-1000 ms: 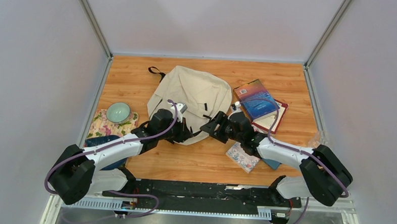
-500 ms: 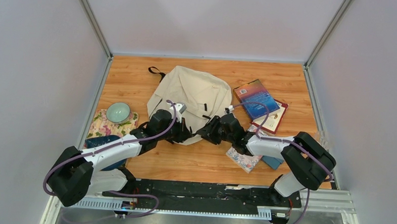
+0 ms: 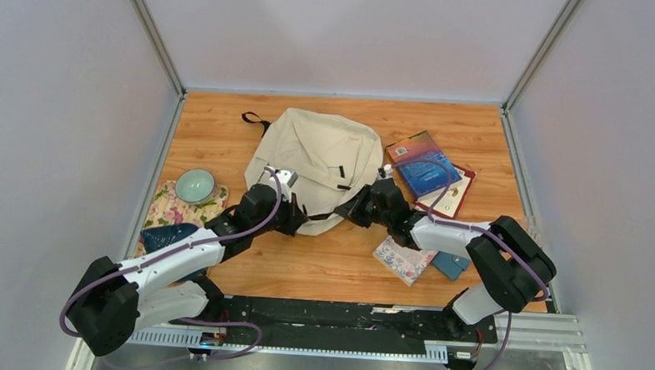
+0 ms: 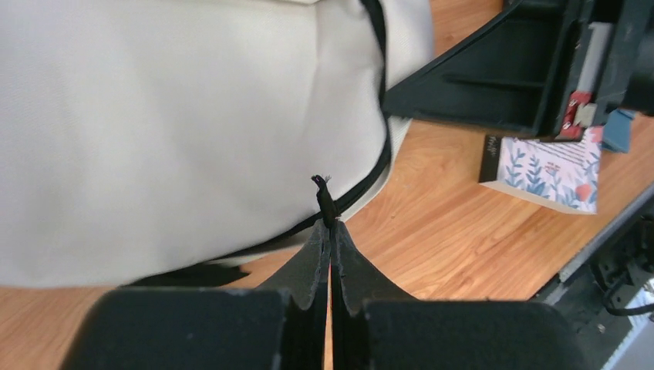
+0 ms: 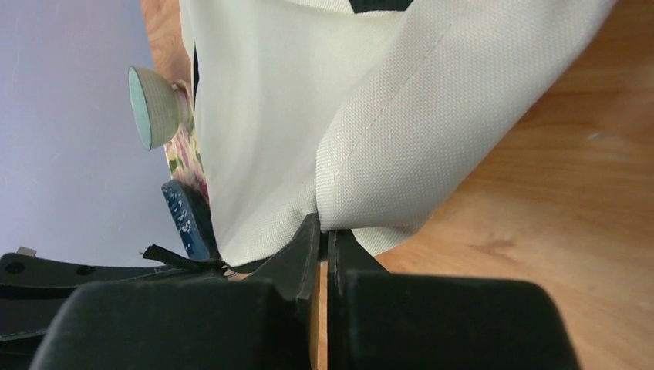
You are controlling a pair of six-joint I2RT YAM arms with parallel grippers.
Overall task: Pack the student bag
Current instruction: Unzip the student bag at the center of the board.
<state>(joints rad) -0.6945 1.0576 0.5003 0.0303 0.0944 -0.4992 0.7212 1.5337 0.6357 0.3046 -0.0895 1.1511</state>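
Observation:
The student bag (image 3: 317,161), cream-beige with black straps, lies flat at the table's middle. My left gripper (image 3: 298,218) is at the bag's near edge. In the left wrist view this gripper (image 4: 330,226) is shut on a thin black zipper pull (image 4: 325,202) that runs from the bag's black zipper line. My right gripper (image 3: 359,208) is at the bag's near right corner. The right wrist view shows it (image 5: 324,230) shut on a fold of the bag's fabric (image 5: 401,154), lifted slightly off the wood.
A blue book (image 3: 423,166) lies on a red-edged book (image 3: 452,200) right of the bag. A floral notebook (image 3: 399,259) and a teal item (image 3: 449,265) lie under my right arm. A pale green bowl (image 3: 194,185) on a floral cloth (image 3: 175,207) and a dark blue pouch (image 3: 165,236) sit left.
My right gripper moved in to the bag's near right corner and closed on its fabric. The left arm drew back slightly to the left, still holding the zipper pull.

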